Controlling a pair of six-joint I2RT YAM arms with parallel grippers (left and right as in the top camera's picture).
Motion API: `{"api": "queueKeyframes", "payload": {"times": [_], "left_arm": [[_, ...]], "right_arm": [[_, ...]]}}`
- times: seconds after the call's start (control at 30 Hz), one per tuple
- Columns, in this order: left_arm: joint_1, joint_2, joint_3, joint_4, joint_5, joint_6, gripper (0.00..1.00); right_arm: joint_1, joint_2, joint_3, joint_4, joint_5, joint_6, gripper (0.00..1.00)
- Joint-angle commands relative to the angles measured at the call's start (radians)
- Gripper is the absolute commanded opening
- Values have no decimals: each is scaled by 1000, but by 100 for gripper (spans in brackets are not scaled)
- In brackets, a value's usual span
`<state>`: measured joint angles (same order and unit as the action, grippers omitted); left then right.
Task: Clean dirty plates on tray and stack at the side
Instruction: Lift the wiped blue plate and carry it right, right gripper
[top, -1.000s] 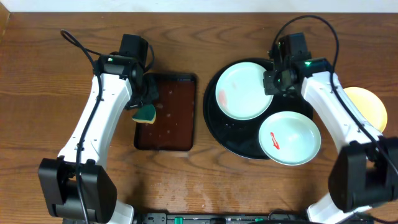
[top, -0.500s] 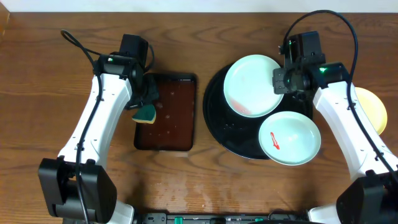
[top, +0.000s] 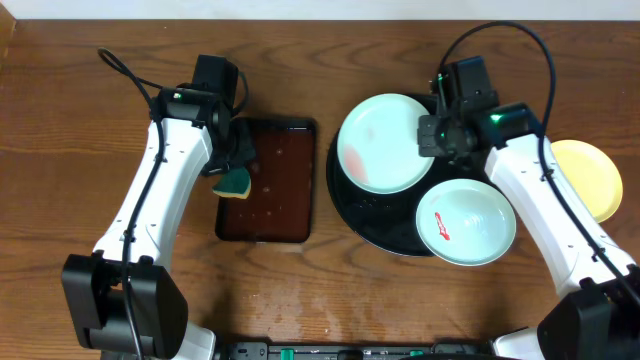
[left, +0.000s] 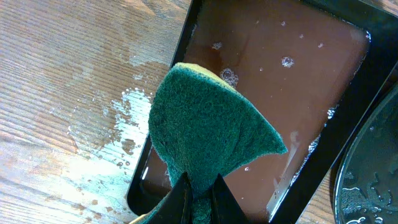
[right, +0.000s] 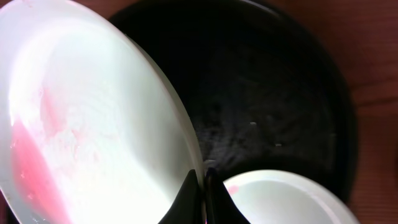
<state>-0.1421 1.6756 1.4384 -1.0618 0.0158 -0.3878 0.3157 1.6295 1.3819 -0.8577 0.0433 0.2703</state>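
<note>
My right gripper (top: 432, 138) (right: 203, 186) is shut on the rim of a mint-white plate (top: 382, 143) (right: 81, 124) with a red smear, holding it tilted above the black tray (top: 372, 216) (right: 273, 81). A second mint-white plate (top: 466, 222) (right: 280, 198) with a red smear lies on the tray's near right. The pale yellow plate (top: 588, 178) sits on the table right of the tray. My left gripper (top: 232, 165) (left: 200, 186) is shut on a green sponge (top: 236, 182) (left: 208, 137) over the left edge of the wet brown rectangular tray (top: 268, 180) (left: 273, 81).
The brown tray holds water and some has splashed on the wood (left: 127, 124) beside it. Wooden table (top: 60, 120) spreads to the left and along the front.
The right gripper has carried the smeared plate up off the tray, swung it right, then back left toward the middle. The left arm and sponge have stayed still.
</note>
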Motion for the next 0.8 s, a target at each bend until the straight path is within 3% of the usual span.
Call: {"api": "queueKeyframes", "payload": {"times": [0.0, 0.3, 0.57, 0.77], "left_arm": [[-1, 3, -8, 1, -13, 14, 8], [2, 3, -8, 8, -14, 14, 8], [21, 3, -8, 23, -14, 13, 8], [65, 3, -8, 23, -13, 9, 8]], "right_arm": [[53, -16, 16, 22, -21, 97, 1], [224, 104, 16, 173, 67, 119, 1], [365, 238, 16, 383, 299, 116, 1], [426, 237, 18, 513, 451, -2, 1]]}}
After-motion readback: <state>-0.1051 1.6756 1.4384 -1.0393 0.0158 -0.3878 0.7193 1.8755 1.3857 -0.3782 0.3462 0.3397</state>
